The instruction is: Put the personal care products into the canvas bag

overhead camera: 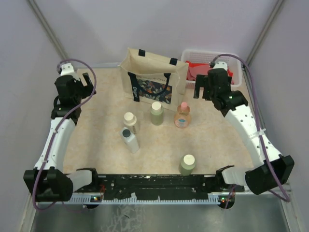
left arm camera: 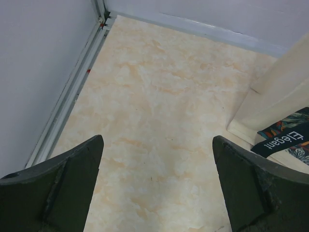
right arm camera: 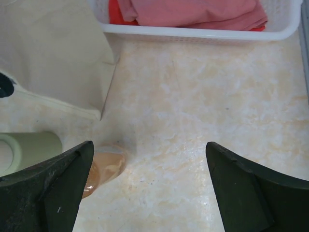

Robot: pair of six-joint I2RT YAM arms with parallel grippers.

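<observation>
Pink flask looks like the first pick. It sits upright near bench centre, at 5 o'clock of the bag, closest to the right gripper. Right wrist view has it at 7 o'clock, partly under a finger, with the green bottle at 9.

Other three:
- beige bottle and white bottle, close together at 8 o'clock of centre
- near green bottle at 5 o'clock, by the front edge

Nothing bagged yet. Bag stands upright at 12, mouth open. Basket is just beside it at 3 o'clock; ignore it.

Both grippers are wide and hold nothing. Left gripper hangs over bare bench at 9 o'clock of the bag.

How I'd run it:
- Swing right in toward 7 o'clock and centre the jaws on the flask.
- Close on the body below the cap. It's rounded, so an off-centre pinch probably squirts it out.
- Mind the green bottle beside it on approach.
- Lift above the bag rim and cross between the handles.
- Release low inside so the bag doesn't tip.
</observation>
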